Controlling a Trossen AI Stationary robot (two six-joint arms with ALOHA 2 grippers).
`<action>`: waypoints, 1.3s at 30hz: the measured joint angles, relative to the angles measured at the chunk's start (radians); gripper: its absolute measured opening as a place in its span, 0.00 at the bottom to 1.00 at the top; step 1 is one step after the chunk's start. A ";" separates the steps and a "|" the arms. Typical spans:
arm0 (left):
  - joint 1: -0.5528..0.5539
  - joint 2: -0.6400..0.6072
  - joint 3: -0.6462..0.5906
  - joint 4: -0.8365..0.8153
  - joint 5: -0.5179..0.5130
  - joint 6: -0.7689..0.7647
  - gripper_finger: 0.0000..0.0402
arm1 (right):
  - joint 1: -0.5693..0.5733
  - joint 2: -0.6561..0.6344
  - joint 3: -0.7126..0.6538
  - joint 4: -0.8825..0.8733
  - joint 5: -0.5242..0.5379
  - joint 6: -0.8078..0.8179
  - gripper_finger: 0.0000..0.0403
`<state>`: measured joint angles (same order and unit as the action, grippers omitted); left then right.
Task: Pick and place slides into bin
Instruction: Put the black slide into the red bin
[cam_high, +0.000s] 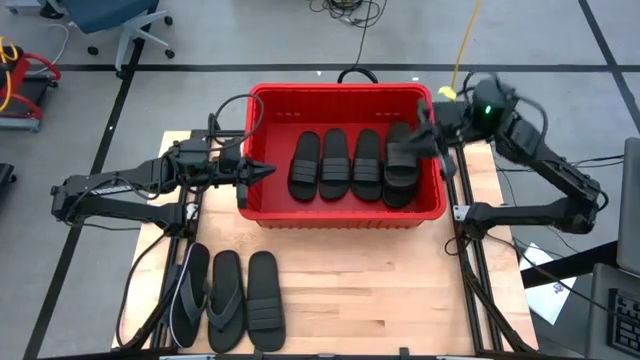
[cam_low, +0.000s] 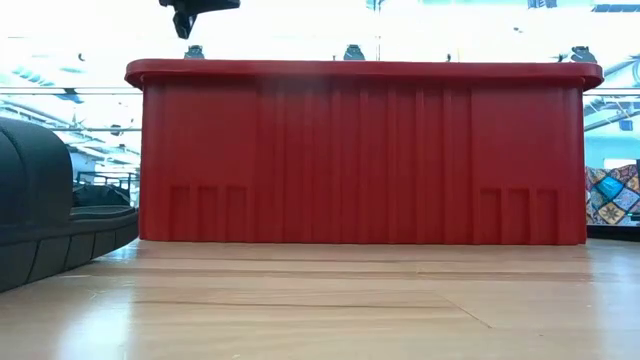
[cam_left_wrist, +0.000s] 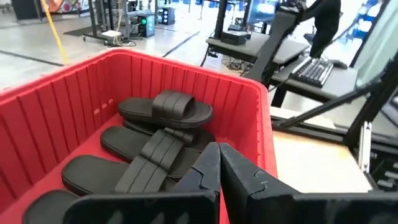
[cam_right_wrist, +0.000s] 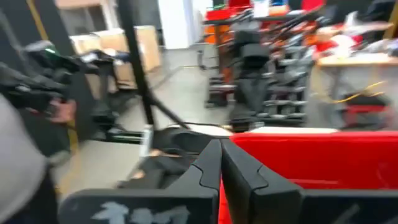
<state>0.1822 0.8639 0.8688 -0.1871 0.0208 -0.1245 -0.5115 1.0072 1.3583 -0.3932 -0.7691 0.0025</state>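
Right gripper (cam_high: 432, 128) shut and empty, above the bin's (cam_high: 345, 216) right wall. Just inward of its jaws, a fifth slide (cam_high: 403, 152) lying askew atop four neat ones in the bin. Left gripper (cam_high: 262, 171) likewise shut and empty, tips over the left wall, pointing inward. Nearest loose work: three slides (cam_high: 228, 298) on the bare table, in front of the bin, well below the left jaws, long axes running front to back. Left arm clearly nearer; open table only to their right and behind them.
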 joint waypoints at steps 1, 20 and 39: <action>0.000 0.000 0.000 -0.002 0.004 0.013 0.01 | 0.049 -0.010 -0.038 0.033 0.021 0.041 0.00; -0.101 0.000 0.000 -0.029 0.590 -0.166 0.00 | 0.572 -0.297 -0.416 0.335 0.617 0.300 0.00; -0.595 0.303 0.001 -0.074 0.051 -0.596 0.05 | 0.573 -0.538 -0.417 -0.045 0.404 0.299 0.00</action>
<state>-0.4132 1.1671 0.8696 -0.2614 0.0721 -0.7206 0.0612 0.4690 0.9417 -0.4386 -0.3653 0.3014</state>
